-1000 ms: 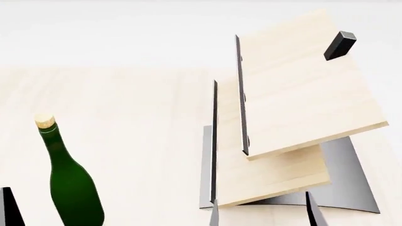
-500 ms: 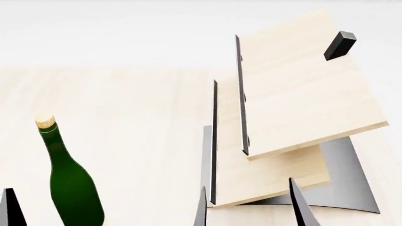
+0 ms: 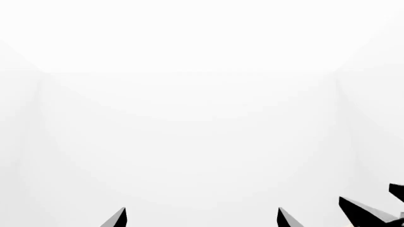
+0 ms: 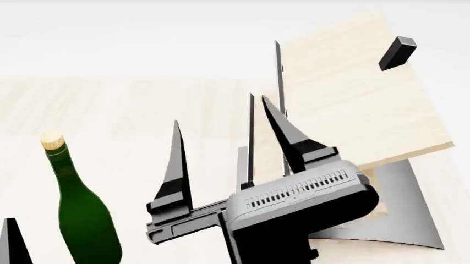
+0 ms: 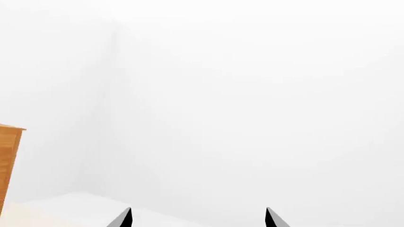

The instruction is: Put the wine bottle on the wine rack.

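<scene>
So our right gripper [image 4: 224,124] is up in the middle of the head view with its two black pointed fingers [image 4: 176,159] spread wide and nothing between them; one finger sits over the bare table [image 4: 132,110], the other finger overlaps the left edge of the wine rack [image 4: 353,99] as we see it, and whether it actually touches we can't tell; behind the fingers is the grey ribbed gripper body, covering most of the rack's lower board.

In the right wrist view the same two fingertips [image 5: 124,218] poke in at the edge, wide apart, with only white wall past them and a sliver of an orange-brown wooden thing [image 5: 7,161] at one side.

Our left gripper [image 3: 200,218] shows two tips in its own wrist view, clearly spread, nothing held, white room beyond; some other black pointed shapes [image 3: 366,213] sit off in one corner, can't say what they are; in the head view only one dark tip shows down in the lower left corner.

The wine bottle [image 4: 77,203] stands upright on the table at the left, cork on top, well apart from the rack, with the right gripper between them; the rack's upper board tilts, with a small black block [image 4: 397,53] near its far corner, and the grey curved base shows underneath.
</scene>
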